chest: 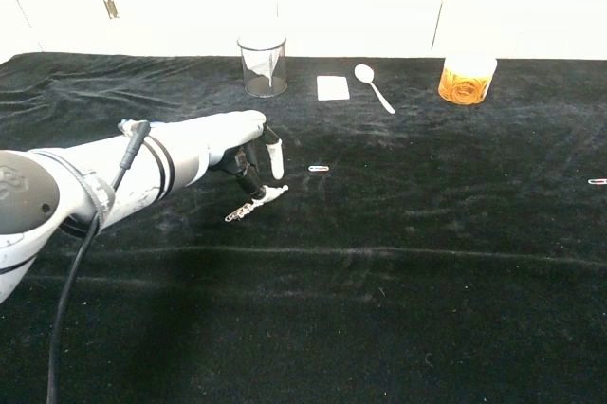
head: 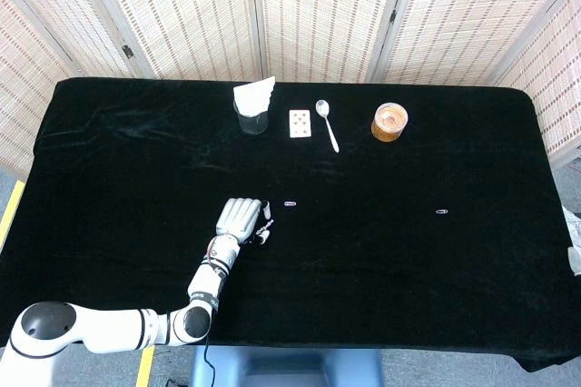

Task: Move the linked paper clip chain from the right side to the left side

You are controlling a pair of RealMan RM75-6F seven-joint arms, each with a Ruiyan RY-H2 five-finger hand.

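Paper clip chain (chest: 254,205) flat on black tablecloth (chest: 427,262), left of centre, far end under fingertips (chest: 275,159) of left hand (chest: 237,138). Grasp versus mere touch: cannot tell. Single paper clip (chest: 319,169) just right of hand. Right hand barely in view.

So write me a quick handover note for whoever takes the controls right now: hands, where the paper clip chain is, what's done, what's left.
Left hand: down on the black cloth, fingertips at the upper end of the silver linked paper clip chain; a firm pinch cannot be confirmed.
Right hand: only a sliver shows at the right edge of the head view; state unreadable.
Chain: on the cloth left of centre, beside a loose single paper clip.
Done: left hand has reached the chain.
Left: secure it, carry it left, set it down.
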